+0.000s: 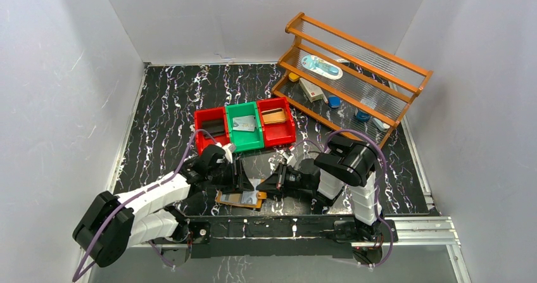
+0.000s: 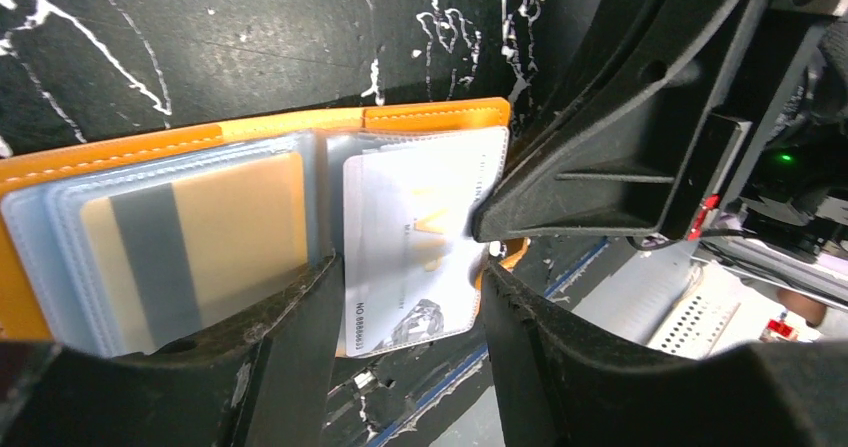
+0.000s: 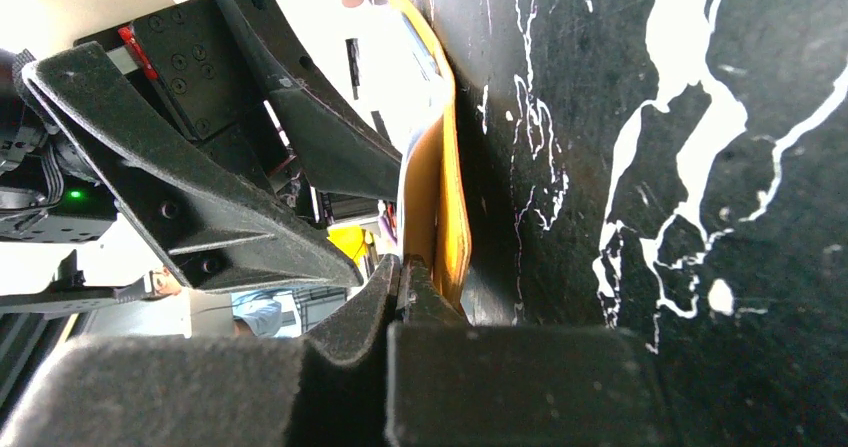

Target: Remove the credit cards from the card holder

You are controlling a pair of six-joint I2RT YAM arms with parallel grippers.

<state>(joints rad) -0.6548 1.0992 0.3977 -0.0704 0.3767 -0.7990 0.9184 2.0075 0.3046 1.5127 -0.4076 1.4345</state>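
Near table (image 1: 164, 106) edge, my right jaws pinch card holder (image 2: 430, 117) steady so left jaws, spread around credit card (image 2: 410, 237), can pull.

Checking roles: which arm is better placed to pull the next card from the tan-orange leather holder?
Left. The left fingers, open, straddle the silver plastic card in the tan-orange leather card holder; the right fingers, shut, sit at its edge.

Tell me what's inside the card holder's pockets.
A tan card with a grey stripe in one pocket, a silver-white card in the pocket beside it. Cards stacked behind them, if any, are covered.
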